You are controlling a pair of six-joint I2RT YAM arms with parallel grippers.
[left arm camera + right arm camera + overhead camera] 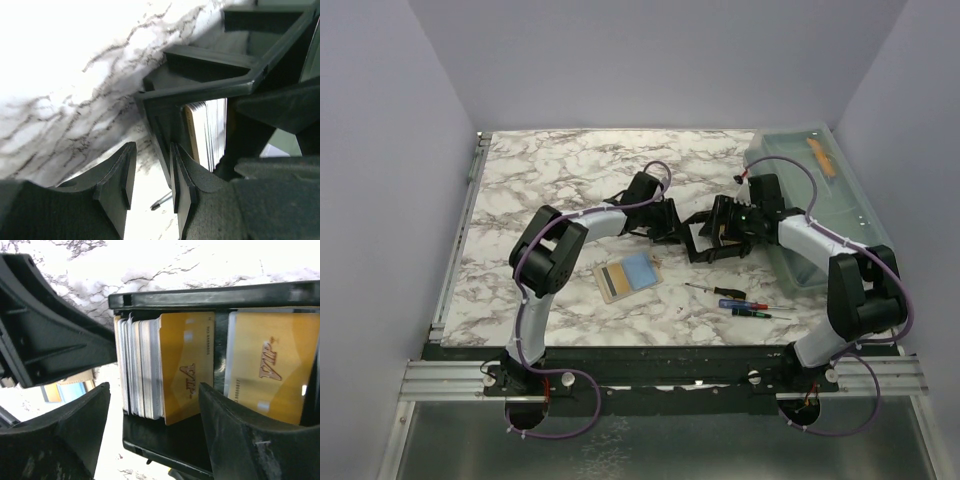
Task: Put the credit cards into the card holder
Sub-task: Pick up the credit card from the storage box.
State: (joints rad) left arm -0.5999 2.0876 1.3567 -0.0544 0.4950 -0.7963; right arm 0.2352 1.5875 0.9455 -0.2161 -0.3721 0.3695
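The black card holder [704, 243] lies mid-table between my two grippers. In the right wrist view the holder [200, 296] has a stack of white-edged cards [140, 370] and gold VIP cards [187, 365] standing in it. My right gripper [154, 397] is open, its fingers on either side of that stack, not touching it. My left gripper [150, 182] is only partly open against the holder's corner wall [200, 90], table showing between its fingers. A tan striped card [614, 281] and a light blue card [639, 269] lie flat on the table, left of the holder.
A large translucent bin [840, 205] with an orange item [821, 156] stands at the right. Three small screwdrivers [745, 305] lie near the front right of the holder. Grey walls enclose the marble table [550, 170].
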